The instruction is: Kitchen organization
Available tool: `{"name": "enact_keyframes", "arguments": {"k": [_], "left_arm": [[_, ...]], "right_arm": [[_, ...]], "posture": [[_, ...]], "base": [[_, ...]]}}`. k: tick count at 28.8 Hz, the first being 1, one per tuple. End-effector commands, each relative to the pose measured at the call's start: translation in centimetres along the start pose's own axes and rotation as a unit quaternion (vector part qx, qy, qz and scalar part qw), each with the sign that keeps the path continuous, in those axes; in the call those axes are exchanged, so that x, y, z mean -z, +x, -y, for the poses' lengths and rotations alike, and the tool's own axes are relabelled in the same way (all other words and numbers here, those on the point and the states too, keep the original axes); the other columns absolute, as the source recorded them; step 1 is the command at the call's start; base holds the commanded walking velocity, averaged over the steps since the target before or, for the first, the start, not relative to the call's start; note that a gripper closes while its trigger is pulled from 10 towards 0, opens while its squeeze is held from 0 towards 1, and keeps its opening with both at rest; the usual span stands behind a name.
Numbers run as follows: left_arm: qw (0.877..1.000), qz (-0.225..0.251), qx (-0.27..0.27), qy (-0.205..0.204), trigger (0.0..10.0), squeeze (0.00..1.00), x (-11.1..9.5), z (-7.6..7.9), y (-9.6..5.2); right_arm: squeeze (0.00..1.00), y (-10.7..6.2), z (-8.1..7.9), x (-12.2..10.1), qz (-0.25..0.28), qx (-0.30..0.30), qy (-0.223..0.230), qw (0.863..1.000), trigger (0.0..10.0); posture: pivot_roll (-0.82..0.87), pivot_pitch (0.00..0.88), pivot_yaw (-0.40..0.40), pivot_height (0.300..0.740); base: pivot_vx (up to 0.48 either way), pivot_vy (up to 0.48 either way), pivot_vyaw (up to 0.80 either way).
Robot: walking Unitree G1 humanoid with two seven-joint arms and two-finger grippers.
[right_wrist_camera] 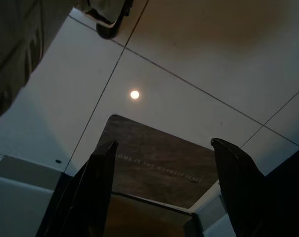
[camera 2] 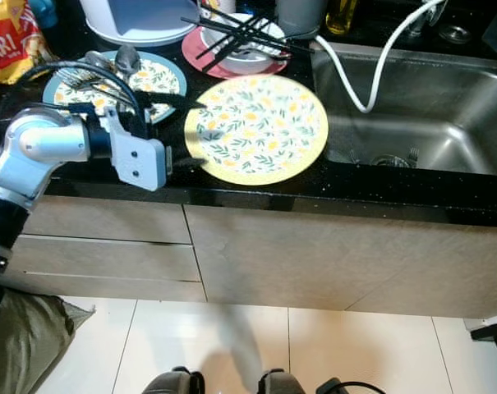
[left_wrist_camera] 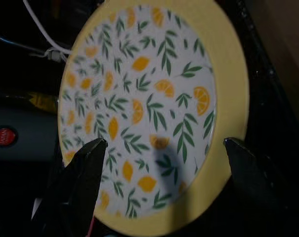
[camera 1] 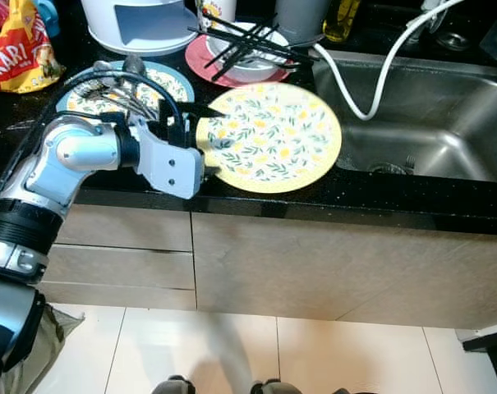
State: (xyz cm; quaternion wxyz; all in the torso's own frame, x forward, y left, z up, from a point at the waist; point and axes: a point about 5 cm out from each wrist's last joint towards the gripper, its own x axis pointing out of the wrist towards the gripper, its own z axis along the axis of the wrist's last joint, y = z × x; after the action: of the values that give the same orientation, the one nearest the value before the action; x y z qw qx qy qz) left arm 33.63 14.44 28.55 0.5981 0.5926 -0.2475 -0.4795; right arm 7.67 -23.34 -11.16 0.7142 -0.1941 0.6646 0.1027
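Observation:
A yellow-rimmed plate [camera 1: 269, 135] with a lemon and leaf pattern lies flat on the black counter [camera 1: 412, 197], just left of the sink. My left gripper [camera 1: 207, 141] is at the plate's left edge, open, one finger on each side of the rim. In the left wrist view the plate [left_wrist_camera: 149, 113] sits between the two spread fingertips [left_wrist_camera: 90, 168], and I cannot tell whether they touch it. My right gripper [right_wrist_camera: 164, 144] hangs open over the floor with nothing in it.
Behind the arm is a blue-rimmed plate [camera 1: 121, 90] holding cutlery. A red plate [camera 1: 200, 56] with a white bowl and black chopsticks stands further back. A steel sink [camera 1: 429, 115] with a white hose [camera 1: 371, 82] is on the right; a snack bag [camera 1: 18, 45] back left.

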Motion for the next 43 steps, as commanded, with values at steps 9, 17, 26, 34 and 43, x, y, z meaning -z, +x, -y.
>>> {"name": "enact_keyframes", "arguments": {"k": [9,17,26,34,43], "left_arm": [[0.998,0.007,0.056,0.000,10.0,0.00,-0.2,0.9,0.3],[0.997,0.010,0.072,-0.002,10.0,0.00,-0.2,1.0,0.1],[0.997,0.013,0.080,-0.002,10.0,0.00,-0.4,1.2,0.1],[0.996,0.013,0.083,-0.004,10.0,0.00,-0.4,1.3,0.1],[0.995,0.007,0.097,-0.021,10.0,0.00,-0.2,1.6,0.0]], "right_arm": [[0.00,0.0,0.0,0.9,-0.016,-0.006,-0.002,1.000,10.0],[0.00,0.0,-0.2,-0.3,0.003,-0.006,0.025,1.000,10.0],[0.00,-0.1,0.3,-0.5,0.013,-0.005,0.047,0.999,10.0],[0.00,-0.3,1.4,-1.1,0.047,-0.006,0.114,0.992,10.0],[0.00,-0.7,2.6,-2.8,0.073,-0.008,0.154,0.985,10.0]], "posture": [[0.04,0.227,-0.024,0.740],[0.04,0.222,-0.021,0.740],[0.05,0.212,-0.025,0.740],[0.05,0.203,-0.025,0.740],[0.05,0.203,-0.017,0.740]], "base": [[0.000,0.000,0.00],[0.000,0.000,0.00],[0.000,0.000,0.00],[0.000,0.000,0.00],[0.000,0.000,0.00]]}}
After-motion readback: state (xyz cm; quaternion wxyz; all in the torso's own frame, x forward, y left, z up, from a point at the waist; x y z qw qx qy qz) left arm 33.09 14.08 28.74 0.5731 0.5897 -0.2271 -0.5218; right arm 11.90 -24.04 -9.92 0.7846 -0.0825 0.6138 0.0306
